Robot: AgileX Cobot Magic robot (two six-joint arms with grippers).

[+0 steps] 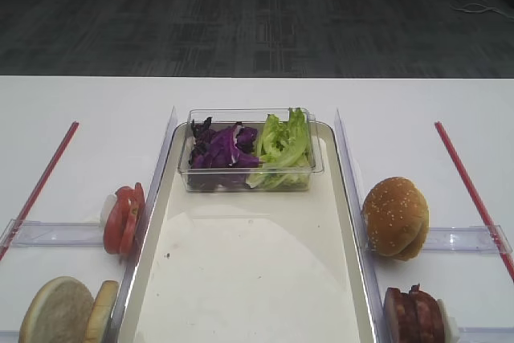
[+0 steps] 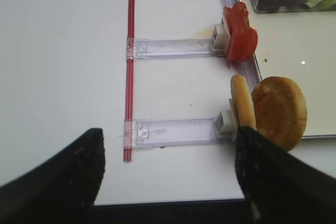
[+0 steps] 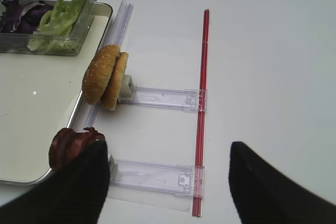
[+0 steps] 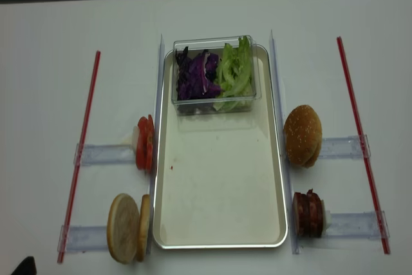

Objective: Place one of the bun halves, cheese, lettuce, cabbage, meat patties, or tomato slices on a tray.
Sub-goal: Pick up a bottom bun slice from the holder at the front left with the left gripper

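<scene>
Two bun halves [image 4: 127,227] are standing on edge left of the tray [image 4: 221,239]; both arms' jaws are hanging spread, grasping nothing.

1. The left end effector [image 2: 168,171] shows two dark fingers spread wide apart, holding nothing.
2. The bun halves [image 2: 273,111] stand on edge beside the tray [image 2: 294,77].
3. The tomato slices [image 2: 240,38] stand farther back.

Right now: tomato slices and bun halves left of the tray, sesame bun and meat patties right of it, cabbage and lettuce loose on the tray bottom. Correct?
Not quite. The cabbage and lettuce sit in a clear plastic box at the tray's far end, as the exterior high view shows. The rest holds: tomato slices and bun halves left, sesame bun and meat patties right.
</scene>
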